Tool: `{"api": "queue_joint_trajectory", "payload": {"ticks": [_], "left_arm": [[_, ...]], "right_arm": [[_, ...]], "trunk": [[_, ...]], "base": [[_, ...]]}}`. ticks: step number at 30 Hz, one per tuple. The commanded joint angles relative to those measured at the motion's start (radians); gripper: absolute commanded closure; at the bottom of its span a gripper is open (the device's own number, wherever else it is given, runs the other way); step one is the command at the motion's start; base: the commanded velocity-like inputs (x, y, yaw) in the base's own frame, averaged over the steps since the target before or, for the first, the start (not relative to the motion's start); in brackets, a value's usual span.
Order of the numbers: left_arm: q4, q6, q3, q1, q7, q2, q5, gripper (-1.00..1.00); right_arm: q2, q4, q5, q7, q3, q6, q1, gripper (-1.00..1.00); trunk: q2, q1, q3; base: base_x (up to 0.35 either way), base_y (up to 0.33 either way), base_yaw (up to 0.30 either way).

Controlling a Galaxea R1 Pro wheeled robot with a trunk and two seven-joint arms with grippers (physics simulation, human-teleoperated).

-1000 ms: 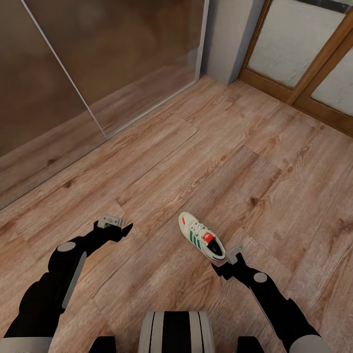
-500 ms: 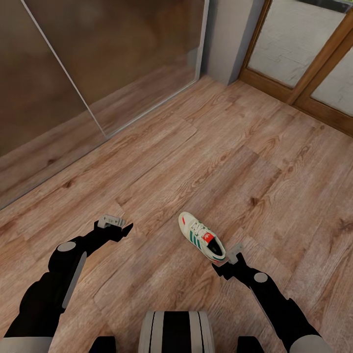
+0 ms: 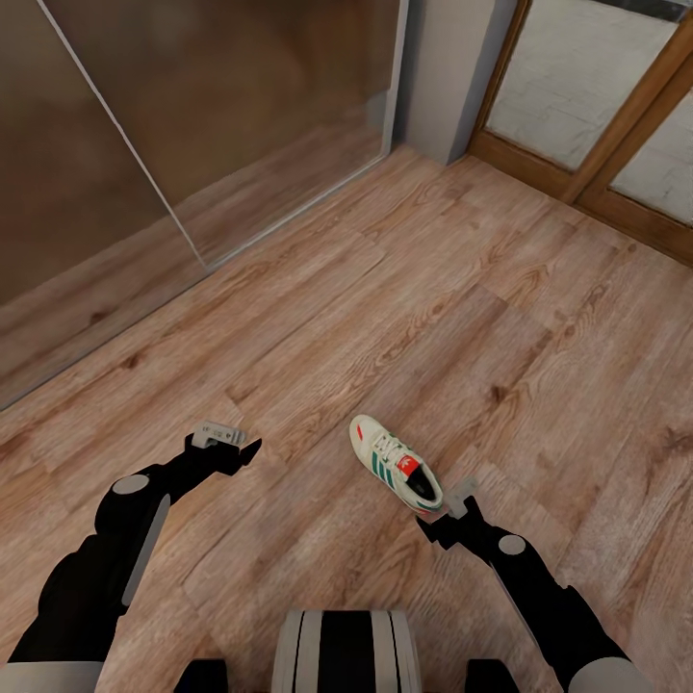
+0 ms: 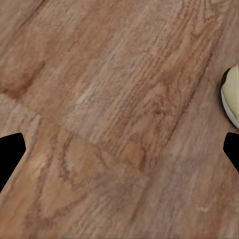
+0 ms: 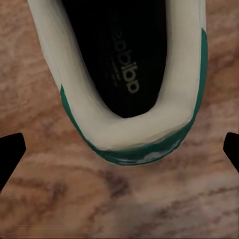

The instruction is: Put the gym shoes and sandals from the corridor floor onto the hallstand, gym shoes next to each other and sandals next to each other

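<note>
Right gripper (image 3: 438, 515), fingers spread wide, hovers at the heel of one gym shoe (image 3: 396, 466) lying on the corridor floor (image 3: 385, 318). Bare planks run to the glass panels (image 3: 192, 125) and wooden door frame (image 3: 577, 183). Left gripper (image 3: 236, 448), likewise spread, hangs over bare floor.

One gym shoe (image 3: 396, 467) lies on the corridor floor (image 3: 404, 318), toe pointing away from the robot and to its left, heel nearest the right gripper (image 3: 435, 521). That gripper sits just behind the heel, jaws spread to either side of it. The left gripper (image 3: 241, 449) hangs over bare floor, well apart to the shoe's left. A glass wall (image 3: 192, 115) bounds the floor at far left; a framed door (image 3: 597, 115) stands at far right.
</note>
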State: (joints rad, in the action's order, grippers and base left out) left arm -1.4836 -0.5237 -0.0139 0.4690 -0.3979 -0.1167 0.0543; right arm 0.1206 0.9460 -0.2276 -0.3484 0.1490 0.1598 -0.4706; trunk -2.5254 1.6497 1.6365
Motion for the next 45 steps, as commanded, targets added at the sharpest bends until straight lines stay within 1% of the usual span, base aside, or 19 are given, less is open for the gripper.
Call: {"api": "queue_joint_trajectory", "payload": {"ticks": [1, 5, 11, 15, 28, 45], "left_arm": [[-0.001, -0.004, -0.001, 0.0, -0.008, 0.0, 0.005, -1.0], [-0.001, -0.004, -0.001, 0.001, -0.011, 0.0, 0.005, -1.0], [-0.001, -0.002, -0.001, 0.002, -0.012, 0.0, 0.007, -1.0], [-0.001, -0.002, -0.002, 0.003, -0.011, 0.0, 0.007, -1.0], [-0.001, -0.002, -0.003, 0.003, -0.011, 0.0, 0.007, -1.0], [-0.001, -0.004, -0.003, 0.005, -0.011, 0.0, 0.007, -1.0]], "right_arm": [[0.001, 0.002, -0.009, -0.003, 0.001, 0.004, 0.0, -1.0], [0.001, 0.002, -0.009, -0.003, 0.001, 0.004, 0.0, -1.0], [0.001, 0.002, -0.009, -0.003, 0.001, 0.004, 0.0, -1.0], [0.001, 0.002, -0.009, -0.003, 0.001, 0.004, 0.0, -1.0], [0.001, 0.002, -0.009, -0.003, 0.001, 0.004, 0.0, -1.0], [0.001, 0.003, -0.009, -0.003, 0.001, 0.004, 0.0, -1.0]], "trunk": [[-0.001, 0.0, 0.005], [-0.001, 0.002, 0.022], [-0.001, 0.002, 0.026], [-0.001, 0.002, 0.027], [-0.001, 0.002, 0.028], [-0.001, 0.002, 0.028]], "base": [[0.0, 0.0, -0.144], [0.0, 0.0, -0.232], [0.0, 0.0, -0.228], [0.0, 0.0, -0.111], [0.072, 0.0, -0.015], [0.007, 0.0, 0.0]]}}
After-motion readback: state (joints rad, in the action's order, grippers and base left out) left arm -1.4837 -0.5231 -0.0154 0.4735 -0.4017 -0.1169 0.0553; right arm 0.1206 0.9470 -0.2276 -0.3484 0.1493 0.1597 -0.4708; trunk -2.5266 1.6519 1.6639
